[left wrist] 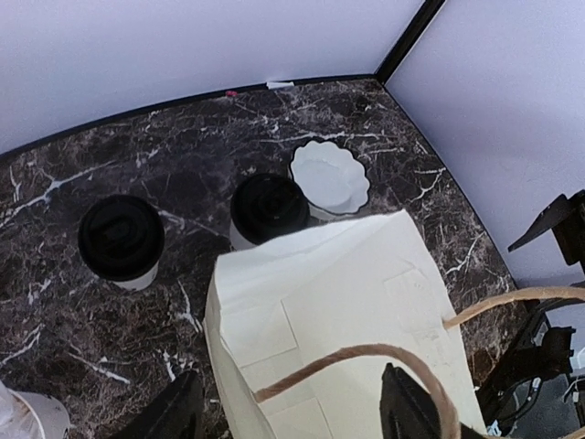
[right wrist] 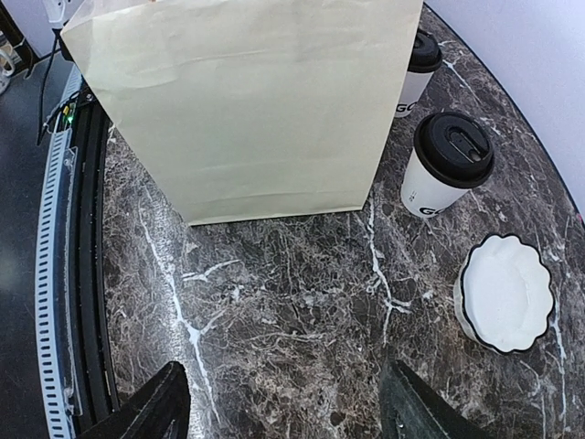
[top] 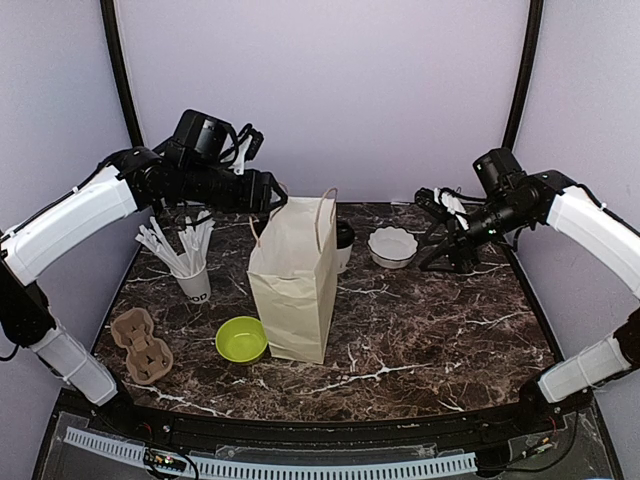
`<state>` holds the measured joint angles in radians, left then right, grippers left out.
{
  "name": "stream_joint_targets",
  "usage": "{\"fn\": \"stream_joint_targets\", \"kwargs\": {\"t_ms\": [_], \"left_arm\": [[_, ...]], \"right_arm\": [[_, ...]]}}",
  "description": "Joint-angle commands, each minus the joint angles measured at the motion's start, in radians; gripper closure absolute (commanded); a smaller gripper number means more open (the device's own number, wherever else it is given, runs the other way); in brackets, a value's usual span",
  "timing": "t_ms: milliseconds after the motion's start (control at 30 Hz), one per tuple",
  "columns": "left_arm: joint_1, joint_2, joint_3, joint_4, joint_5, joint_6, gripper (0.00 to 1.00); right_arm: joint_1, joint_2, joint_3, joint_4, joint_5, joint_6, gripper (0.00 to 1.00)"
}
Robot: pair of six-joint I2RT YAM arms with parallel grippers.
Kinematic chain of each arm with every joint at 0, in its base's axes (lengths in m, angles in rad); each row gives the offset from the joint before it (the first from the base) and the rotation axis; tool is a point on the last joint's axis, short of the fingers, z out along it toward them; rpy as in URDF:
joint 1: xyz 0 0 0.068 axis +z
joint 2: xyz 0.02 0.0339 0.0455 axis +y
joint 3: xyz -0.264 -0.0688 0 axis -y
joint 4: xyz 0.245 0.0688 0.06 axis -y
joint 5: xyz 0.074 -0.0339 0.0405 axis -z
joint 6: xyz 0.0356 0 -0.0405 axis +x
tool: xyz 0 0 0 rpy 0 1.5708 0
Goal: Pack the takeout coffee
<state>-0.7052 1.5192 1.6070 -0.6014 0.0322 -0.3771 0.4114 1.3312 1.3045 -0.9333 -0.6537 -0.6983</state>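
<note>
Two white takeout coffee cups with black lids (left wrist: 121, 238) (left wrist: 269, 208) stand upright behind the paper bag (top: 295, 285). The top view shows only one cup (top: 344, 238); the bag hides the other. The right wrist view shows both cups (right wrist: 450, 165) (right wrist: 416, 69) beside the bag (right wrist: 247, 101). My left gripper (top: 277, 197) is open and empty above the bag's top (left wrist: 347, 311), with one rope handle (left wrist: 356, 357) between its fingers (left wrist: 174, 416). My right gripper (top: 432, 232) is open and empty above bare table, right of the cups.
A white scalloped bowl (top: 391, 245) sits right of the cups. A white cup of straws (top: 193, 280), a brown cardboard cup carrier (top: 140, 345) and a lime-green bowl (top: 241, 338) stand left of the bag. The dark marble table (top: 440, 330) ends at a black front rail.
</note>
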Motion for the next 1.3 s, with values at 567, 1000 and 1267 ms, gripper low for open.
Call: {"fn": "stream_joint_targets", "kwargs": {"t_ms": [567, 1000, 1267], "left_arm": [[-0.014, -0.106, -0.151, -0.086, 0.106, -0.076, 0.60], [-0.043, -0.050, -0.061, -0.027, 0.186, -0.036, 1.00], [-0.056, 0.031, 0.100, -0.055, 0.273, 0.161, 1.00]], "right_arm": [[0.003, -0.001, -0.037, 0.057, 0.034, 0.014, 0.29], [-0.004, -0.037, -0.024, 0.032, 0.117, 0.039, 0.29], [-0.103, -0.029, 0.039, -0.017, 0.038, 0.058, 0.30]]}}
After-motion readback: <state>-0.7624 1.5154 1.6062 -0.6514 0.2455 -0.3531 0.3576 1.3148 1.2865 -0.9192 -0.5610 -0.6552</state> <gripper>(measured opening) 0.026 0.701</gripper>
